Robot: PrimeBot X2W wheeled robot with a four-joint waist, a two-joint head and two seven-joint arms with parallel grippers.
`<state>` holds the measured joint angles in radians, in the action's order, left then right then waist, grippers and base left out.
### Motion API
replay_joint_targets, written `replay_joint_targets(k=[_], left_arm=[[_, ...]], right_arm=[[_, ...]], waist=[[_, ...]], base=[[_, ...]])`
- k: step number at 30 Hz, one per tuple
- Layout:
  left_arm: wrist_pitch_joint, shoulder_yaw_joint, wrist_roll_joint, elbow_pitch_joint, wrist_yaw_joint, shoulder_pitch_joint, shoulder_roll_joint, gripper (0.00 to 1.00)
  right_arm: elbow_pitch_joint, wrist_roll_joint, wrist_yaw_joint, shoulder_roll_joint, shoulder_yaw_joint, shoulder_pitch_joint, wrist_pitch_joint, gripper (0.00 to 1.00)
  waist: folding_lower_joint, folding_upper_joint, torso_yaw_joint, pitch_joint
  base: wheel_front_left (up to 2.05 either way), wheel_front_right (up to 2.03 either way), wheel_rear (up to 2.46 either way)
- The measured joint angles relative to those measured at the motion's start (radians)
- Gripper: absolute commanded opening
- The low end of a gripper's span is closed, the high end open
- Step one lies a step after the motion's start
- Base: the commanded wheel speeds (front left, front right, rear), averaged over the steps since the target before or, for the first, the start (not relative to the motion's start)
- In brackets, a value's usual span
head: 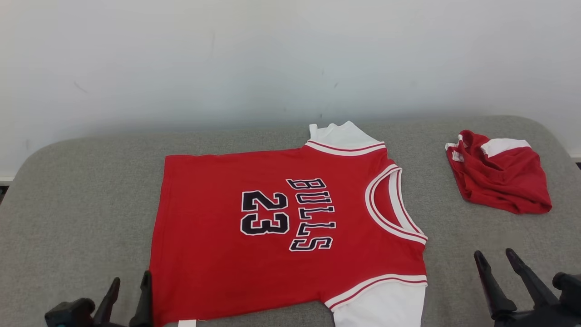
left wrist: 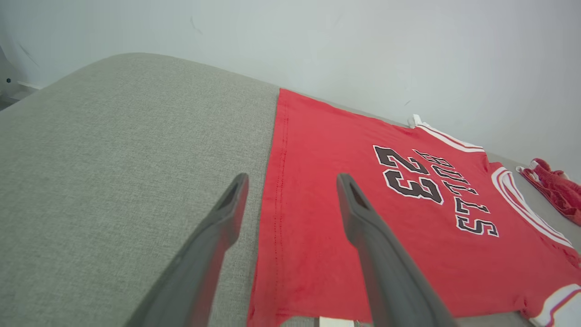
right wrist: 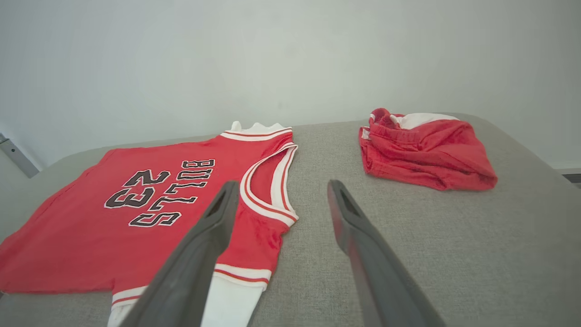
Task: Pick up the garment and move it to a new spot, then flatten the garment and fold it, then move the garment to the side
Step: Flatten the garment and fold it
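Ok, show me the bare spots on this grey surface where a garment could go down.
Largest free patch: the grey surface left of the jersey, out to its rounded left edge. A narrower strip lies between the jersey's neckline and the crumpled red garment. The middle and the far right corner are taken.

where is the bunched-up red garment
In the head view the bunched-up red garment lies at the far right of the grey cushion, apart from the flat jersey and beyond the right gripper.

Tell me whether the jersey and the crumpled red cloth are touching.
Apart. The head view shows a strip of bare gray cushion between the jersey and the crumpled red cloth; the right wrist view shows the same gap.
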<state>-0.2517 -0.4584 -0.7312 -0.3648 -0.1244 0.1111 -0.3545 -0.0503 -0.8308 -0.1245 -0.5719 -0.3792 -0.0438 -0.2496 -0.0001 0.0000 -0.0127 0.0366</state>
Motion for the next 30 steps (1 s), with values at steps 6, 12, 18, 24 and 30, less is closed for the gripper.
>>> replay_joint_targets(k=[6,12,18,24,30], left_arm=[[0.000,0.030,0.104,0.023,0.000,-0.026,0.021,1.00],[0.000,0.054,0.163,0.032,0.000,-0.041,0.033,1.00],[0.000,0.082,0.208,0.051,0.000,-0.065,0.045,1.00],[0.000,0.091,0.249,0.059,0.000,-0.066,0.057,1.00],[0.001,0.107,0.292,0.063,0.000,-0.066,0.067,1.00]], right_arm=[[-0.021,0.069,0.000,0.040,0.055,-0.043,-0.002,1.00],[-0.037,0.164,0.000,0.070,0.102,-0.050,-0.002,1.00],[-0.031,0.223,0.000,0.106,0.140,-0.054,-0.003,1.00],[-0.019,0.279,0.000,0.125,0.166,-0.072,-0.003,1.00],[-0.009,0.317,0.000,0.144,0.189,-0.075,0.010,1.00]], waist=[[0.0000,0.0000,0.003,0.000],[0.0001,0.0001,0.007,-0.003],[0.0001,0.0000,0.010,-0.006],[0.0001,0.0000,0.011,-0.009],[0.0001,0.0000,0.008,-0.012]], base=[[0.00,0.00,0.00],[0.00,0.00,0.00],[0.00,0.00,0.00],[0.00,0.00,0.00],[0.00,0.00,0.00]])
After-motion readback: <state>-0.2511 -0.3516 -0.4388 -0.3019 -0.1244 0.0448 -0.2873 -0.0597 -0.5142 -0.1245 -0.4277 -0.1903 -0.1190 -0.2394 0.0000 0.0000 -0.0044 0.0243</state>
